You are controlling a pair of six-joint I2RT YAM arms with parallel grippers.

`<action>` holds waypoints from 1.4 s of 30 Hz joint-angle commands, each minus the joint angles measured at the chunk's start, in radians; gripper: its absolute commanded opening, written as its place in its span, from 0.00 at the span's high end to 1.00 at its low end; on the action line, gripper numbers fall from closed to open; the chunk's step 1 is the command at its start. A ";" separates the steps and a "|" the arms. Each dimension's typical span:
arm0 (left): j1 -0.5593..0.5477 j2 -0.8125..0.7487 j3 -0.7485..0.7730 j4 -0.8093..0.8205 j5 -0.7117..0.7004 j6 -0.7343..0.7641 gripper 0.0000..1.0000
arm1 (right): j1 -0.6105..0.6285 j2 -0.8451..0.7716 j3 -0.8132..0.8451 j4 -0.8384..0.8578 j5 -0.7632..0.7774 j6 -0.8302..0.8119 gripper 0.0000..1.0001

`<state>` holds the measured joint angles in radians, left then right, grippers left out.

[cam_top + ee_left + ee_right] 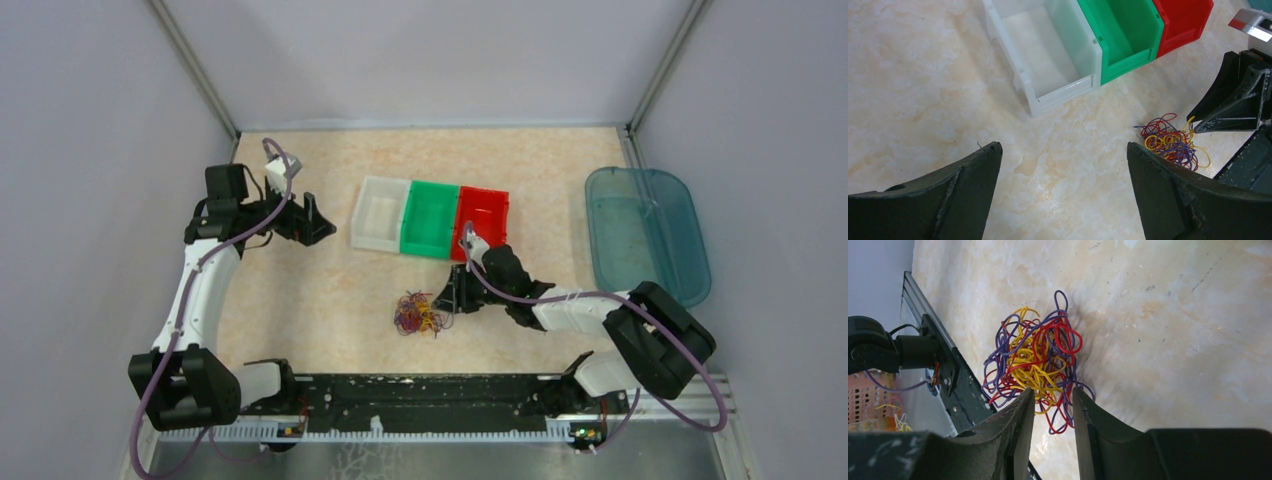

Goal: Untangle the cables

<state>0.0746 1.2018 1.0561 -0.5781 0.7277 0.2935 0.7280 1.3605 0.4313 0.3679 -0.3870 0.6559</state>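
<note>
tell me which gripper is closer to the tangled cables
Right. The right gripper is down at the edge of the cables, fingertips either side of a few strands. The left gripper hangs well off to the left, by the white bin.

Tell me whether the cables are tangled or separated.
Tangled. The cables sit in one knotted clump, with red, yellow and purple loops crossing each other and none lying apart.

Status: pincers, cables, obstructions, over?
Left pincer open, far from heap. Right pincer narrow at edge of cables, grip unclear. All one knotted heap. Nothing blocking.
</note>
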 commanded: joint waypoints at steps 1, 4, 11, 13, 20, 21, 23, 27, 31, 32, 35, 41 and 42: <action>0.001 -0.025 0.002 -0.016 0.016 0.022 0.00 | -0.002 -0.011 0.029 0.049 0.017 -0.009 0.63; 0.001 -0.024 0.001 -0.016 0.019 0.021 0.00 | -0.002 0.008 0.044 0.056 0.018 -0.013 0.63; 0.001 -0.022 -0.003 -0.020 0.013 0.027 0.00 | -0.002 0.016 0.050 0.095 0.007 -0.006 0.86; 0.001 -0.018 -0.005 -0.021 0.013 0.028 0.00 | -0.003 0.016 0.049 0.099 0.007 -0.002 0.96; 0.001 -0.017 -0.007 -0.040 0.044 0.047 0.00 | 0.008 -0.048 0.068 0.078 -0.012 0.008 1.00; 0.000 -0.020 -0.007 -0.044 0.056 0.055 0.00 | 0.014 -0.067 0.086 0.056 -0.012 0.001 1.00; -0.005 -0.022 -0.004 -0.057 0.080 0.067 0.00 | 0.030 -0.103 0.128 0.005 -0.011 -0.015 1.00; -0.050 -0.014 0.013 -0.121 0.111 0.117 0.00 | 0.064 -0.147 0.236 -0.085 0.000 -0.050 1.00; -0.151 -0.025 0.017 -0.170 0.119 0.145 0.00 | 0.096 -0.130 0.334 -0.127 -0.010 -0.071 1.00; -0.177 -0.034 0.013 -0.175 0.121 0.149 0.00 | 0.103 -0.120 0.354 -0.131 -0.019 -0.075 1.00; -0.252 -0.076 -0.013 -0.177 0.116 0.150 0.00 | 0.122 -0.090 0.402 -0.143 -0.034 -0.081 1.00; -0.302 -0.191 -0.030 -0.155 0.168 0.285 0.04 | 0.139 -0.050 0.467 -0.123 -0.102 -0.079 1.00; -0.305 -0.213 -0.038 -0.137 0.186 0.300 0.05 | 0.141 -0.046 0.477 -0.120 -0.105 -0.079 1.00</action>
<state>-0.2192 1.0641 1.0332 -0.7414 0.8349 0.4854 0.8490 1.3029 0.8295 0.2146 -0.4412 0.5907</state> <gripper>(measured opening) 0.968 0.009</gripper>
